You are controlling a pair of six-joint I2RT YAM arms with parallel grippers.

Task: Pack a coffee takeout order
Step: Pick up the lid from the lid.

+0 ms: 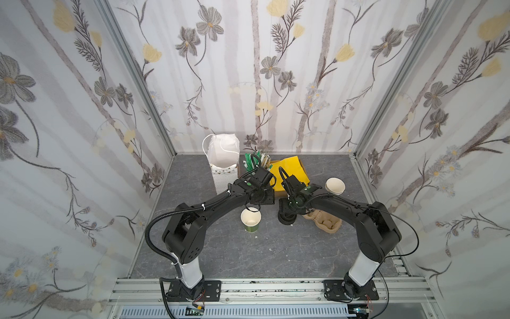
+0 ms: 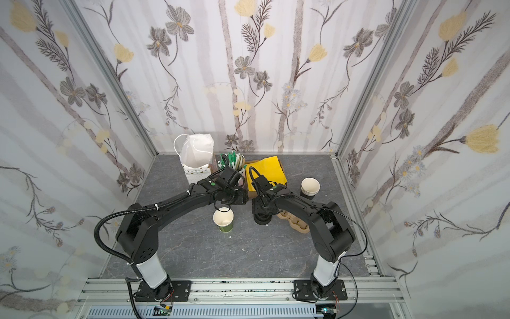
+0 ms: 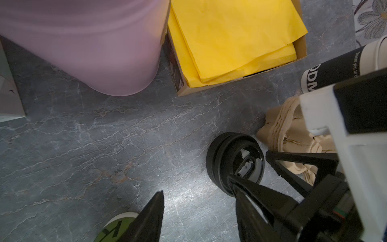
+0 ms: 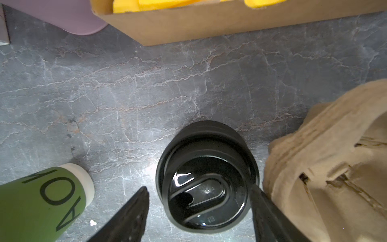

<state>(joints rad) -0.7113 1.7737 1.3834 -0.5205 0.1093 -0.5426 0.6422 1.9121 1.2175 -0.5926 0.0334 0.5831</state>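
A green paper cup stands upright and lidless on the grey table, showing its cream inside. To its right sits a short stack of black lids. My right gripper is open and hangs over the stack, one finger on each side of the top lid. My left gripper is open over bare table between the cup and the lids, with nothing between its fingers. Folded yellow napkins lie in a cardboard box at the back. Thin sticks stand in a mauve holder beside the box.
A tan pulp cup carrier lies right of the lids, close to my right finger. A stack of black cups stands behind it. A white paper bag stands at the back left. Walls close three sides.
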